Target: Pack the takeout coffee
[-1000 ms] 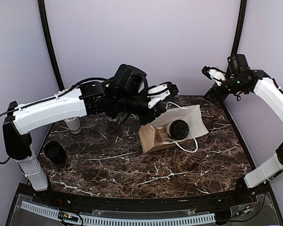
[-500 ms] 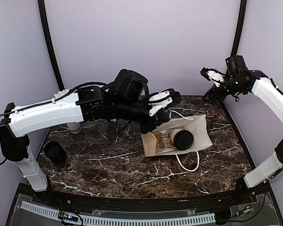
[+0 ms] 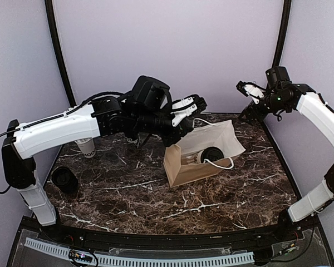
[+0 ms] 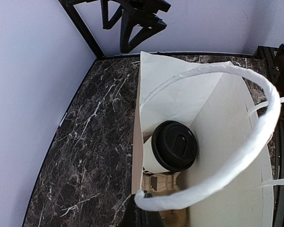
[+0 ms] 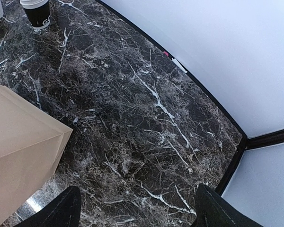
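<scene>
Top external shows the left gripper (image 3: pixel 195 108) pinching the paper bag (image 3: pixel 228 139) by its rim, a lidded coffee cup (image 3: pixel 212 154) lying sideways inside (lid toward the mouth); tipped further, it could roll out. Beyond the bag, the right gripper (image 3: pixel 245 88) hangs spread.

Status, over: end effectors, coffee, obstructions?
Left end effector shut on paper bag rim. Right end effector open, raised aside. Lidded coffee cup lying inside bag. Bag mouth unobstructed.
</scene>
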`<act>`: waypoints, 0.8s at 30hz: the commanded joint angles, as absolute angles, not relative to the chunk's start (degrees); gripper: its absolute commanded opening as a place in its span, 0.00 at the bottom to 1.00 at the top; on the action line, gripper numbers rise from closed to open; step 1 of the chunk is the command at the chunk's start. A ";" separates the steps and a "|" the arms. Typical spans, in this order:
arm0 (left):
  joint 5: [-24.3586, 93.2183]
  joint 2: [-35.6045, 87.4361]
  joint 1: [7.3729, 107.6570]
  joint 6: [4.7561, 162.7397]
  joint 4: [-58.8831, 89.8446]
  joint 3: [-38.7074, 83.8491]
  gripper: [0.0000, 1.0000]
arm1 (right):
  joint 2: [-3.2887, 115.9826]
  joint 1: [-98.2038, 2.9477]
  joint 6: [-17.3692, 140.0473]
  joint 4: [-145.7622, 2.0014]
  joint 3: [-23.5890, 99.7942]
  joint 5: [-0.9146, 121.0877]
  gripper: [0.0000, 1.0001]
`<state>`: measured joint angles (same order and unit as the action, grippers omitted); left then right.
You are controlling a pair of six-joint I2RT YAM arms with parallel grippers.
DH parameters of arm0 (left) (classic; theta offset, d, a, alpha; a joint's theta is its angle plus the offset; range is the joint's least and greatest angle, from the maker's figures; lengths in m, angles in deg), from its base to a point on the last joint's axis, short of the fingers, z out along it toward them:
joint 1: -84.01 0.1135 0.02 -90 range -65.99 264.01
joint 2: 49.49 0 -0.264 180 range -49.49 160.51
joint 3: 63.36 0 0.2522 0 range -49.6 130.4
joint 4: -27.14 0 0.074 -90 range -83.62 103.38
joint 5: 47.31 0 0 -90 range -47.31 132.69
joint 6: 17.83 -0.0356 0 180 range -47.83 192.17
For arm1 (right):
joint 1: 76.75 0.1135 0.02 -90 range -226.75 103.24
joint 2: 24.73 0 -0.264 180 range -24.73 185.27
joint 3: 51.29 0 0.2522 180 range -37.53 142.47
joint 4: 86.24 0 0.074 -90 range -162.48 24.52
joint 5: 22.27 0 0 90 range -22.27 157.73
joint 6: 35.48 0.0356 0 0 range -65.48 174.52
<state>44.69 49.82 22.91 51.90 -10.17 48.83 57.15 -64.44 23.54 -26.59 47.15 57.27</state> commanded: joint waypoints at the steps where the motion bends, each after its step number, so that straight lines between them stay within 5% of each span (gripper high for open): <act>1: 43.29 49.90 25.04 53.75 -8.49 50.33 0.00 | 56.10 -64.63 24.11 -28.79 46.32 56.67 0.85; 5: 39.48 50.72 29.30 56.88 -7.68 49.86 0.01 | 56.44 -64.63 24.33 -28.96 46.32 56.10 0.85; 11: 37.66 53.10 36.01 60.05 -6.05 50.15 0.36 | 57.24 -64.63 24.83 -29.06 46.81 55.15 0.85; 19: 39.30 49.52 37.87 59.43 -5.46 52.01 0.60 | 56.75 -64.63 25.16 -29.05 46.18 54.88 0.85; 24: 40.74 45.26 37.96 59.65 -8.59 51.72 0.65 | 56.56 -64.63 25.56 -29.47 45.45 54.46 0.86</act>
